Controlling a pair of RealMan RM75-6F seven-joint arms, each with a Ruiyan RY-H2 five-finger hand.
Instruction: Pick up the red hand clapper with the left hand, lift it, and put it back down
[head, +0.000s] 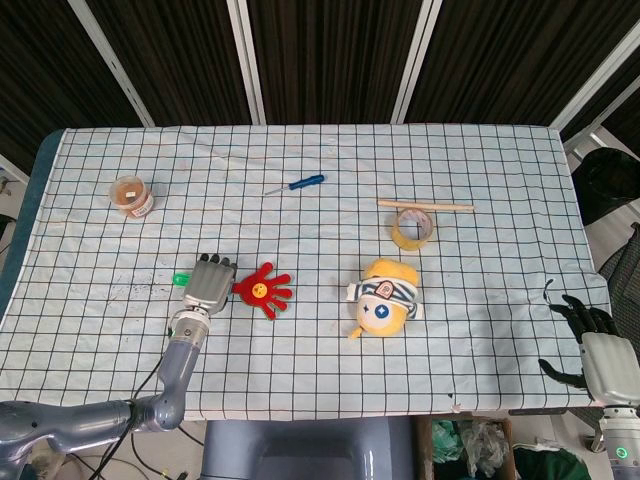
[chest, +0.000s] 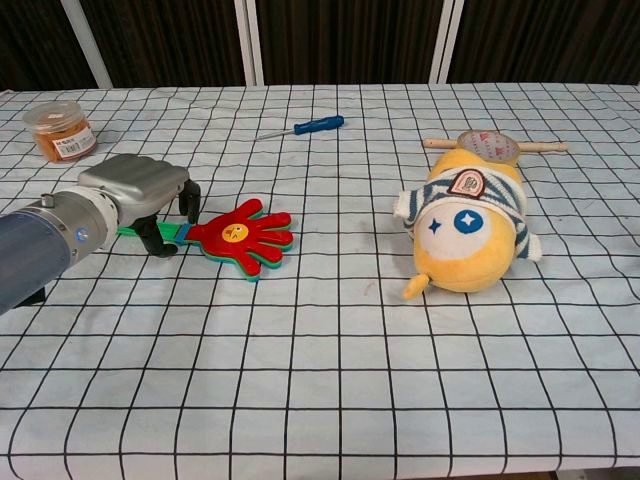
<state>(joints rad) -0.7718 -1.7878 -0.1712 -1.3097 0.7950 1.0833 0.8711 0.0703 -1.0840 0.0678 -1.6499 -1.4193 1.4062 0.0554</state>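
The red hand clapper (head: 264, 290) (chest: 241, 235) lies flat on the checked cloth, its palm pointing right and its green handle running left. My left hand (head: 207, 283) (chest: 135, 195) arches over that handle, fingers (chest: 189, 201) hanging down on the far side and the thumb low on the near side. A gap shows between the fingers and the handle, so nothing is gripped. The handle's green tip (head: 180, 279) sticks out to the left of the hand. My right hand (head: 590, 345) hovers off the table's right front corner, fingers spread and empty.
A yellow plush toy (head: 383, 298) (chest: 468, 220) lies right of the clapper. Further back are a blue screwdriver (head: 298, 184) (chest: 305, 127), a tape roll (head: 411, 228), a wooden stick (head: 425, 205) and a clear-lidded jar (head: 131, 196) (chest: 61, 129).
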